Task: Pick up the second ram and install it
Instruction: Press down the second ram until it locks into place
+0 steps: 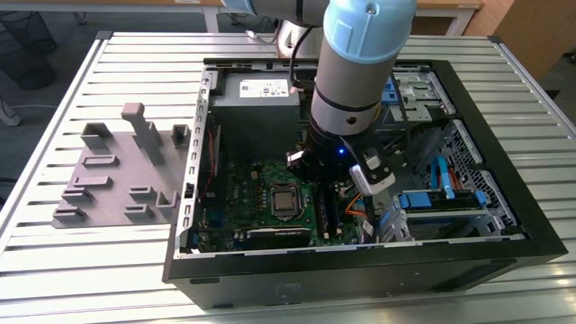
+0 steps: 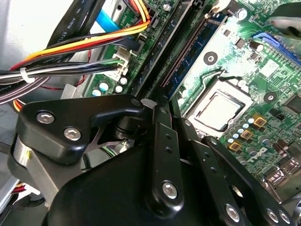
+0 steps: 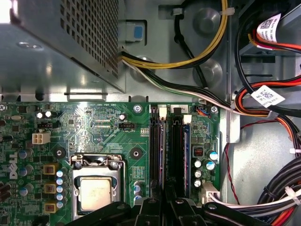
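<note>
The ram point(image 2: 197, 49) is a thin blue strip standing on its edge in a long slot on the green board point(image 3: 103, 127). In the first wrist view the ram point(image 3: 186, 141) runs straight out ahead of the pincer point(image 3: 164, 202). In the second wrist view its near end stops right at the tips of the pincer point(image 2: 157, 106). The pincer is narrow, with its tips almost together. I cannot tell if the end of the ram is pinched between them, or if the ram is pushed all the way down. Here is what could go wrong. If the ram sits a bit crooked in the slot, a push down from the pincer could bend it or hurt the slot. If only the near end goes down, the far end may stay up and the ram will not click in. If the pincer slides off the thin top edge, it could bump the empty black slot point(image 3: 155, 141) just beside the ram. It could also bump the square silver chip point(image 3: 96, 193) a bit farther off on that side. A bunch of wires point(image 2: 70, 52) hangs near the other side of the pincer and could catch on it. All of this is under the arm point(image 1: 360, 67), inside the open case point(image 1: 360, 270) on the tabletop point(image 1: 90, 270).
</note>
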